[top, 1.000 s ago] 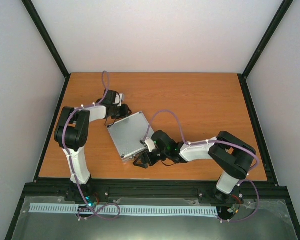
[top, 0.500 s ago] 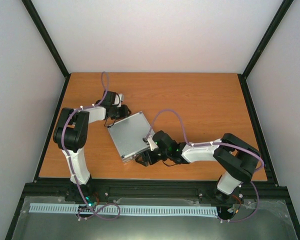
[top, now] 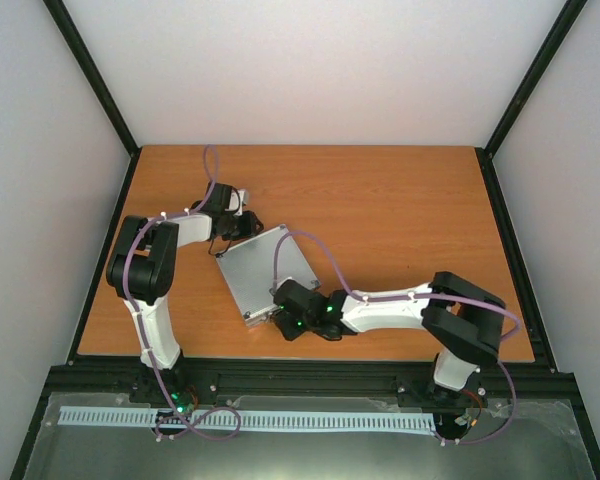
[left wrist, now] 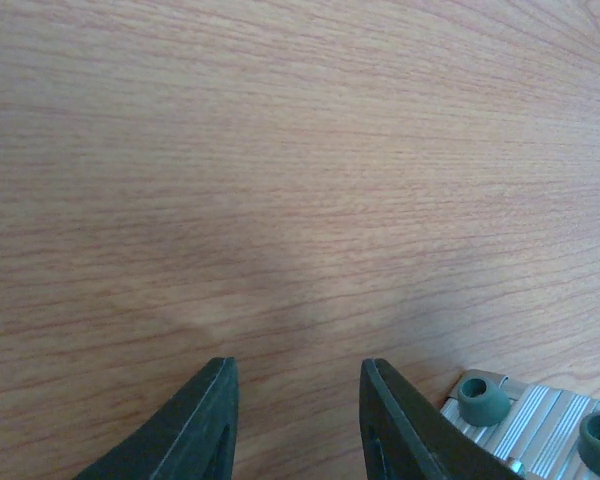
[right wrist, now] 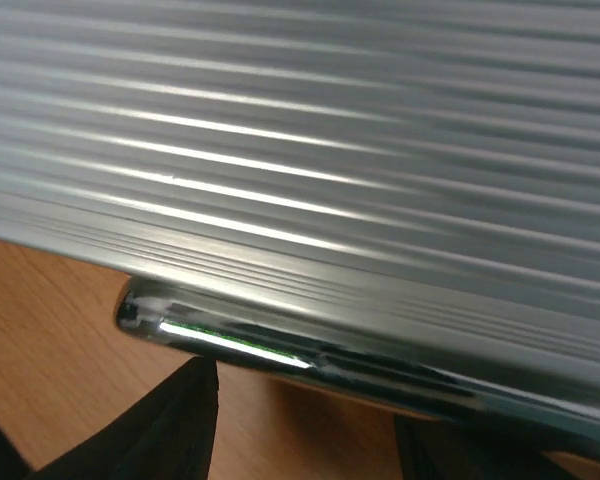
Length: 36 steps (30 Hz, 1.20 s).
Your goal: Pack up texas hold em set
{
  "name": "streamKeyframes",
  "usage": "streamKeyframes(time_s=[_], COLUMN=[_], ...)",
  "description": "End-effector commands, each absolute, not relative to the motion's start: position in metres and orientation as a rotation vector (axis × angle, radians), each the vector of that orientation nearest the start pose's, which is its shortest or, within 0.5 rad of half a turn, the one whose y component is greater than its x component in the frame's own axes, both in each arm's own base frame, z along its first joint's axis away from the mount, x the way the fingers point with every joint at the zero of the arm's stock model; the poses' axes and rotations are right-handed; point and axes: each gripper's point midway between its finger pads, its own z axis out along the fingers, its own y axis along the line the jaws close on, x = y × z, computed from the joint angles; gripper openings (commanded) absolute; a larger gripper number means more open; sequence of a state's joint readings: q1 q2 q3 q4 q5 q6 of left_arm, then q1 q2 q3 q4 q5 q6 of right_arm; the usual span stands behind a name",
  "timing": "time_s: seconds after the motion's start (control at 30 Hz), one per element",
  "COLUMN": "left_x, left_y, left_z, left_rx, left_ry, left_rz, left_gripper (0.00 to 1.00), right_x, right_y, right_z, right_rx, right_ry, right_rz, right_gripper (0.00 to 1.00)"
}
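The texas hold em set shows as a ribbed silver case point(top: 265, 268), lid closed, lying flat and turned at an angle on the wooden table. My left gripper point(top: 242, 225) is at the case's far edge. In the left wrist view it point(left wrist: 298, 400) is open over bare wood, with the case's corner and its green rubber feet point(left wrist: 485, 398) just right of the right finger. My right gripper point(top: 280, 322) is low at the case's near edge. Its dark fingers point(right wrist: 180, 420) stand apart right below the case's shiny edge point(right wrist: 280, 350), with only wood between them.
The wooden table point(top: 410, 210) is bounded by black frame rails, with grey walls behind and to the sides. A white slotted cable duct point(top: 240, 420) runs along the shelf below the arm bases.
The right wrist has turned, and its gripper is still at the case's near edge. The left arm and the case have not moved.
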<state>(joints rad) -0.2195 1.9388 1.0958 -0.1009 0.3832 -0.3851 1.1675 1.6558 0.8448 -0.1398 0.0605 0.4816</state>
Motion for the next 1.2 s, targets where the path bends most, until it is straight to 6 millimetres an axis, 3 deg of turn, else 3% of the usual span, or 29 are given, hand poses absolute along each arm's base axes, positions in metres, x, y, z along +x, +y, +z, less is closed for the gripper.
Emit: streamKeyframes(time_s=[0.0, 0.13, 0.37, 0.67, 1.07, 1.17], left_x=[0.407, 0.407, 0.406, 0.406, 0.406, 0.405], left_y=[-0.164, -0.165, -0.165, -0.165, -0.165, -0.164], left_z=[0.008, 0.008, 0.005, 0.008, 0.007, 0.007], left_rx=[-0.027, -0.025, -0.025, -0.022, -0.026, -0.027], left_ry=[2.678, 2.678, 2.682, 2.677, 2.678, 2.679], left_rz=[-0.725, -0.733, -0.736, -0.729, -0.729, -0.73], left_gripper=[0.35, 0.35, 0.35, 0.35, 0.35, 0.35], right_x=[0.169, 0.167, 0.17, 0.166, 0.169, 0.179], right_y=[0.354, 0.353, 0.339, 0.328, 0.312, 0.299], right_z=[0.021, 0.009, 0.004, -0.001, 0.022, 0.027], right_rx=[-0.86, -0.839, -0.79, -0.776, -0.742, -0.717], right_ry=[2.501, 2.547, 2.571, 2.588, 2.53, 2.501], right_rz=[0.337, 0.294, 0.214, 0.187, 0.191, 0.097], right_gripper=[0.48, 0.41, 0.42, 0.1, 0.09, 0.1])
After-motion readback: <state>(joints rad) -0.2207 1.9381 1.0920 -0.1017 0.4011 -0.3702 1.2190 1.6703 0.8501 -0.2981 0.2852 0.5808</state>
